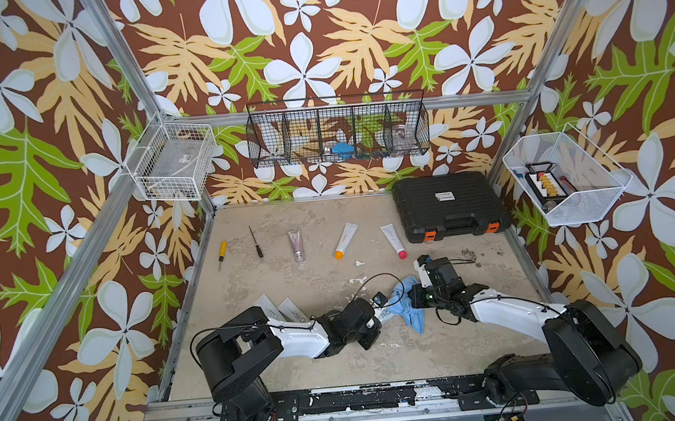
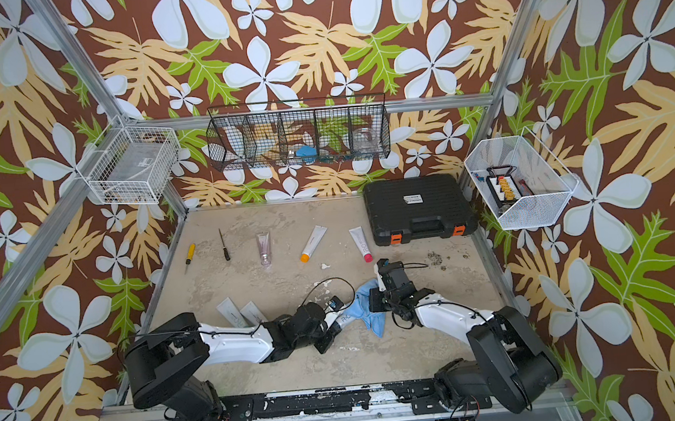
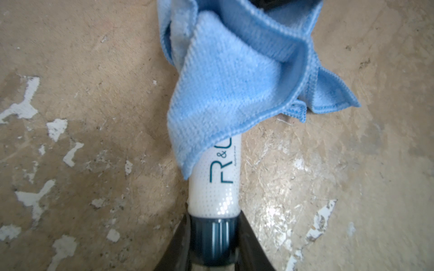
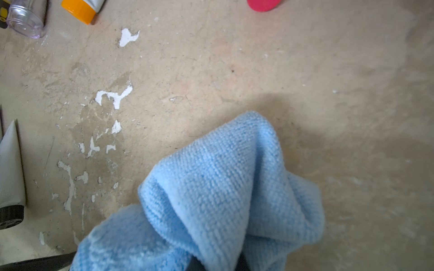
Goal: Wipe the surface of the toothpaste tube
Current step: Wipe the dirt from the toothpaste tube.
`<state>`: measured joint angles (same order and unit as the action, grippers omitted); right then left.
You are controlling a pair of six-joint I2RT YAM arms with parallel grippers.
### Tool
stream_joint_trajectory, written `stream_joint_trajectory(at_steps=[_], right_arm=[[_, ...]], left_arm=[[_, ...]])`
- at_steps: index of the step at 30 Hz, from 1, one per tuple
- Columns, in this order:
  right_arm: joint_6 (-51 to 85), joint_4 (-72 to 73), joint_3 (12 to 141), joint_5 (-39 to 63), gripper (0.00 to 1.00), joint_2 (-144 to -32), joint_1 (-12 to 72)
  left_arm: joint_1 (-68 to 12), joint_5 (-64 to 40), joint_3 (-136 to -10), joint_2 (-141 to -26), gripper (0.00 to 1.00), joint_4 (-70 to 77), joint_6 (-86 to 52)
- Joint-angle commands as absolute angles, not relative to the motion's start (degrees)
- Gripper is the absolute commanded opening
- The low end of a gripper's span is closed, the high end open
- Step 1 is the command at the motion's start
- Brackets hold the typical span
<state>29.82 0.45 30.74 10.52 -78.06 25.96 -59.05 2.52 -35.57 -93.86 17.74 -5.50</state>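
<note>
While the wire basket (image 1: 334, 100) holds a glass jar (image 1: 404, 133) and a blue object (image 1: 342, 148), we have the toothpaste tube (image 3: 217, 187) in the middle of the bench (image 1: 300, 373).
Our left jaws clench its dark cap (image 3: 212, 239); our right jaws grasp the blue cloth (image 3: 234, 77) draped over it.

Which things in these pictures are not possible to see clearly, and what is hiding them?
- Toothpaste tube, far end: left wrist view, blue cloth covers it.
- Right gripper fingertips: right wrist view, buried in cloth.
- Label on black case: both top views, too small.
- Black basket contents: mesh, too small.
</note>
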Motion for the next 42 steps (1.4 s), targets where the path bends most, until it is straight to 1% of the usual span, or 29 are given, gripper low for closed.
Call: stream_joint_trajectory(at_steps=[1, 10, 18, 24, 30, 36, 42], right_arm=[[30.30, 0.54, 31.98, 11.34, 0.00, -79.79, 27.80], [35.28, 3.45, 31.91, 12.10, 0.00, -84.44, 36.06], [41.28, 5.19, 30.66, 13.80, 0.00, -80.91, 41.40], [40.76, 3.44, 30.04, 10.56, 0.00, -78.53, 41.40], [39.14, 3.55, 29.89, 9.13, 0.00, -81.56, 40.46], [37.00, 3.36, 29.50, 8.60, 0.00, -83.49, 37.47], [33.61, 1.42, 28.24, 6.24, 0.00, -82.02, 32.69]], left_arm=[[-58.99, 1.93, -35.79, -94.04, 0.14, 18.78, -4.75], [-59.02, 2.28, -35.86, -94.13, 0.14, 18.75, -4.66], [-58.99, 2.90, -36.01, -94.31, 0.15, 18.62, -4.66], [-59.00, 2.98, -35.90, -94.22, 0.14, 18.48, -4.66], [-59.04, 3.05, -35.86, -94.04, 0.14, 18.38, -4.66], [-58.98, 3.32, -35.84, -93.95, 0.14, 18.37, -4.57], [-58.98, 3.55, -36.00, -94.22, 0.14, 18.40, -4.31]])
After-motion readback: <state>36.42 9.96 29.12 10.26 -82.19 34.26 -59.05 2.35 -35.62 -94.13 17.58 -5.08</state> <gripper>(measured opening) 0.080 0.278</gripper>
